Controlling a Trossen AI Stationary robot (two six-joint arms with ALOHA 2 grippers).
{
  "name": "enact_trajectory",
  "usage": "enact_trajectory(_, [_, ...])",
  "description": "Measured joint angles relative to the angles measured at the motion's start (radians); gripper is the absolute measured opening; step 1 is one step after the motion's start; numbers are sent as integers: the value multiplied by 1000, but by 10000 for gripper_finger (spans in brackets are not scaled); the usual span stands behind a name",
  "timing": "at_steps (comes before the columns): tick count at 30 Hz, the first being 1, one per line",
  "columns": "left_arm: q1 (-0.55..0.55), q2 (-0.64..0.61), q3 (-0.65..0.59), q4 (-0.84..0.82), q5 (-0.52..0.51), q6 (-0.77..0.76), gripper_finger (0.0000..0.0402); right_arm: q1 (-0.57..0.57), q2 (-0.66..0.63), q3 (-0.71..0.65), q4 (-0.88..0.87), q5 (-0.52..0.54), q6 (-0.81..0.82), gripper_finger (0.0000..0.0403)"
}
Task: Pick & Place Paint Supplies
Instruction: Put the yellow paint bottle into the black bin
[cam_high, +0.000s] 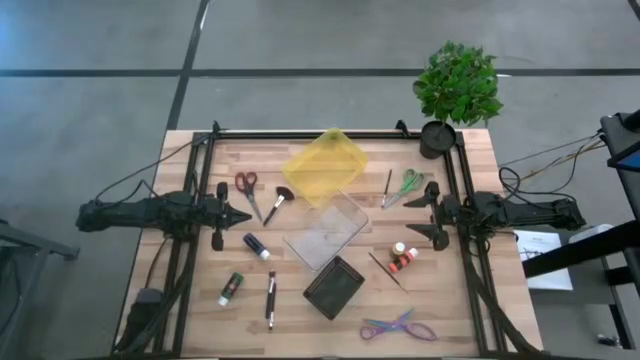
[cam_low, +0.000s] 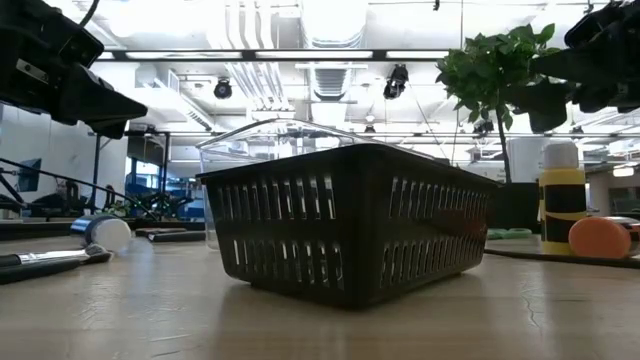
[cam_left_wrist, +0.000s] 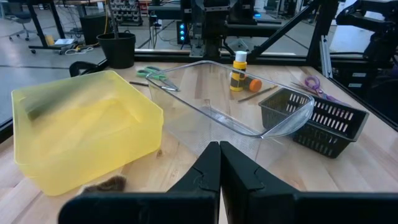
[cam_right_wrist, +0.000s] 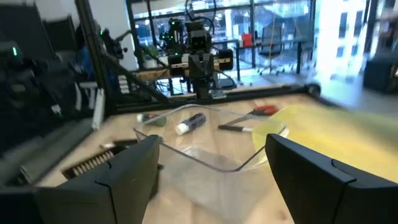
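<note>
Paint supplies lie scattered on the wooden table. A dark blue bottle (cam_high: 256, 245) and a green bottle (cam_high: 231, 288) lie on their sides at the near left, and an orange-red bottle (cam_high: 404, 258) is at the right. Thin brushes lie at the left (cam_high: 277, 203), near left (cam_high: 270, 298), far right (cam_high: 387, 187) and right (cam_high: 388, 270). My left gripper (cam_high: 245, 214) hovers shut at the left edge, pointing toward the middle. My right gripper (cam_high: 425, 215) hovers open at the right edge, its fingers (cam_right_wrist: 137, 168) wide apart with nothing between them.
Mid-table stand a yellow bin (cam_high: 325, 165), a clear bin (cam_high: 327, 230) and a black basket (cam_high: 334, 286). Red scissors (cam_high: 246, 185), green scissors (cam_high: 408, 183) and purple scissors (cam_high: 398, 327) lie about. A potted plant (cam_high: 456, 90) stands at the far right corner.
</note>
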Motion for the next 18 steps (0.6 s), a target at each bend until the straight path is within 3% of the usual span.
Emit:
enact_trajectory(3, [0,0,0,0,0,0,4,0,0,0,-10,-11,38,292])
enact_trajectory(7, [0,0,0,0,0,0,4,0,1,0,3,-104,-8,292])
enact_trajectory(18, [0,0,0,0,0,0,4,0,1,0,223,-111,-202,292])
